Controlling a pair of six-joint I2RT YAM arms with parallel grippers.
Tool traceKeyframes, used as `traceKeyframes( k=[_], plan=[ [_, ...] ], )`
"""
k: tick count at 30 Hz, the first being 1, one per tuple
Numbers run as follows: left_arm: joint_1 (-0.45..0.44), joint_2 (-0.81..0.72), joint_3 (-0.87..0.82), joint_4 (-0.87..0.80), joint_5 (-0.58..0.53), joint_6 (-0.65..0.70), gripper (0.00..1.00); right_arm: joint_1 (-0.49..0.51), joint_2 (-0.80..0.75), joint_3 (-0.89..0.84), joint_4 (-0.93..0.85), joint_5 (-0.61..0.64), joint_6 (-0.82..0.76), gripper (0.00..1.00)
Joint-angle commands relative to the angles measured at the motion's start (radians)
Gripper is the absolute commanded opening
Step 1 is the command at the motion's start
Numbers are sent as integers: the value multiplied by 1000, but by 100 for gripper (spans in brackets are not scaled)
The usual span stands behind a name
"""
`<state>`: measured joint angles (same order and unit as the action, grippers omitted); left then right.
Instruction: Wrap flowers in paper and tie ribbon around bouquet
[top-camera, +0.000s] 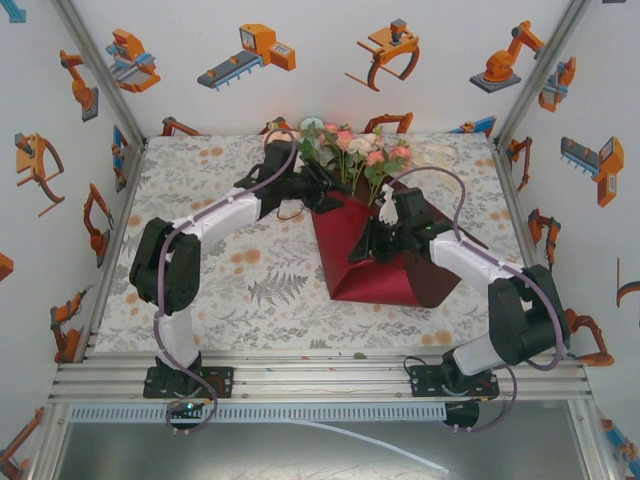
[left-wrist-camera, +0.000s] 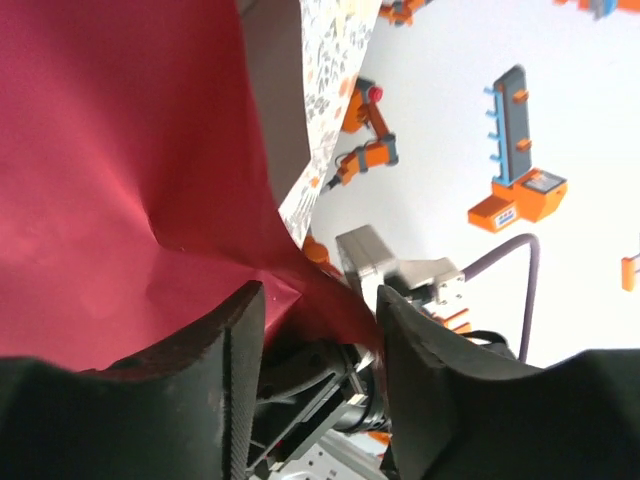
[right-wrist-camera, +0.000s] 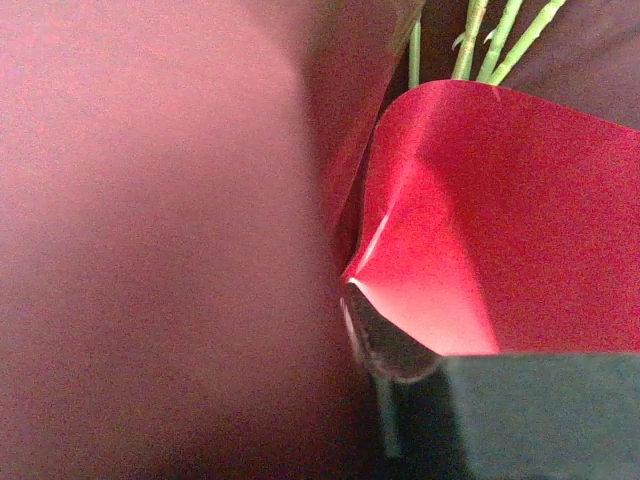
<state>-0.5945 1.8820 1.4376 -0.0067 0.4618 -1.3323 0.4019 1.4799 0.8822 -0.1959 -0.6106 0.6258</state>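
While paper (left-wrist-camera: 120, 180) dips betw. parted L fingers (left-wrist-camera: 235, 370), R fingers (right-wrist-camera: 540, 415) lie against it, state unclear.

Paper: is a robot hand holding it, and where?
A crease of the paper sits between the left fingers, which stand apart: probably no grip. Whether the right fingers grip it cannot be told.

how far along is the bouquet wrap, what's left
Done: the paper is folded up into a loose cone around the flowers. In hand: the left gripper, fingers apart, straddles the paper's edge, and the right gripper is at the opposite fold. Remaining: closing the wrap and tying; what looks like the ribbon lies loose on the table behind.
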Motion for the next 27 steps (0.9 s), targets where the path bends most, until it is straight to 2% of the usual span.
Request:
traceKeyframes(
  k=[1, 3, 7, 9, 12, 15, 20, 24, 27],
  plan=[
    [42, -130, -46, 19, -33, 148, 53, 2, -8, 11, -27, -33, -39, 21],
    [59, -186, -92, -37, -81, 244, 56, 2, -16, 6, -25, -52, -41, 19],
    [89, -240, -145, -216, -177, 364, 59, 0, -36, -32, -39, -57, -75, 20],
    [86, -238, -154, -273, -231, 414, 60, 1, -37, -53, -52, -46, -92, 30],
    [71, -201, -157, -291, -262, 443, 60, 0, -26, -54, -80, 2, -109, 54],
    [55, -141, -143, -261, -255, 442, 60, 1, -12, -34, -94, 12, -110, 59],
    [36, 0, -68, -229, -229, 432, 41, 0, -37, 3, -106, 29, -108, 58],
    [31, 95, -23, -192, -199, 417, 36, -7, -65, 22, -108, 54, -108, 59],
    [24, 141, -10, -146, -168, 394, 33, -10, -88, 35, -135, 41, -117, 65]
  ],
)
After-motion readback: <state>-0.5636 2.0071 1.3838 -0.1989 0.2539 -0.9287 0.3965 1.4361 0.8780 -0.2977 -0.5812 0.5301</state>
